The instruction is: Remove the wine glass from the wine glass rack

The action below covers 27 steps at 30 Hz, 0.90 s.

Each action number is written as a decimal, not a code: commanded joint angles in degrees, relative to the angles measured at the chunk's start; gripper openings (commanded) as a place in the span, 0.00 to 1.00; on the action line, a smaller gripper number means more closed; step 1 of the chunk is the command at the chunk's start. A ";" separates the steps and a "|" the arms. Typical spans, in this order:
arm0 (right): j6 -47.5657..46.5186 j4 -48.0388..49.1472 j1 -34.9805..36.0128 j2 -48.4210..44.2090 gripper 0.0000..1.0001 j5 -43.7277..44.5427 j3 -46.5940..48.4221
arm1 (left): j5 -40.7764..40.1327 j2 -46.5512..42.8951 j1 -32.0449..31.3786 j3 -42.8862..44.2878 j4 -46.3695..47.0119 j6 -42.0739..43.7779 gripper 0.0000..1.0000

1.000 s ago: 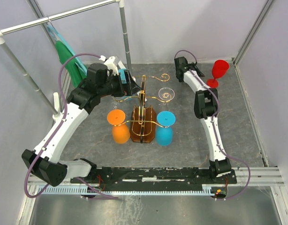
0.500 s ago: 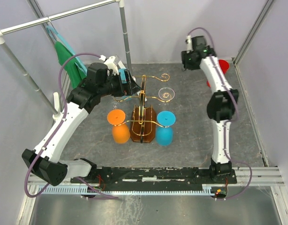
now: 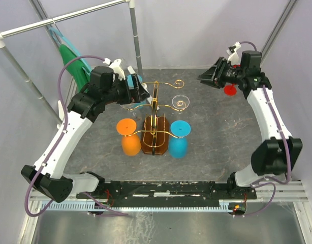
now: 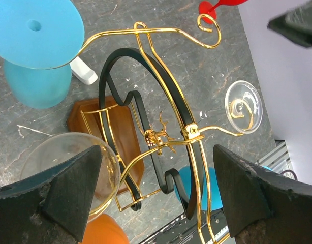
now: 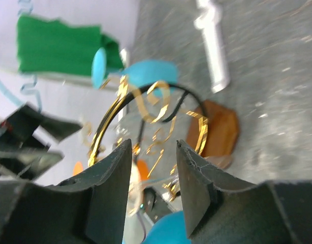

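A clear wine glass is seen low at the near end of the gold wire wine glass rack, its foot just inside one finger of the left gripper. Whether the two touch cannot be told. That gripper's fingers are spread wide, the rack's black-and-gold hoop is framed between them, and nothing is clamped. A second clear glass is hung on a scroll-ended arm nearer the opposite finger.

From above, the rack is found mid-table on its brown wooden base, flanked by an orange glass and a blue glass — both foot-up. Another blue glass is placed at the rack's far end. The right gripper is held at the far right, aimed toward the rack and well apart from it, its fingers parted by a narrow gap with nothing between them. A red glass is partly hidden behind that arm.
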 commanded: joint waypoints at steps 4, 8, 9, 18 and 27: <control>3.54 4.24 5.50 -10.98 0.47 -5.69 -10.57 | -0.90 -1.88 0.06 5.03 -1.13 -1.14 0.94; 1.42 1.47 6.48 -14.49 0.47 -4.33 -13.45 | 1.64 -0.90 0.05 6.72 -0.79 -2.23 0.87; 0.61 0.57 6.55 -15.19 0.47 -3.82 -13.80 | 2.48 -0.69 0.03 7.14 -0.34 -2.46 0.82; -4.53 -6.78 6.75 -19.27 0.47 2.09 -13.99 | 7.33 4.52 -4.32 12.32 1.63 -6.38 0.65; -5.98 -9.21 6.44 -21.81 0.47 6.10 -13.41 | 10.64 10.13 -9.01 7.80 9.56 -9.80 0.72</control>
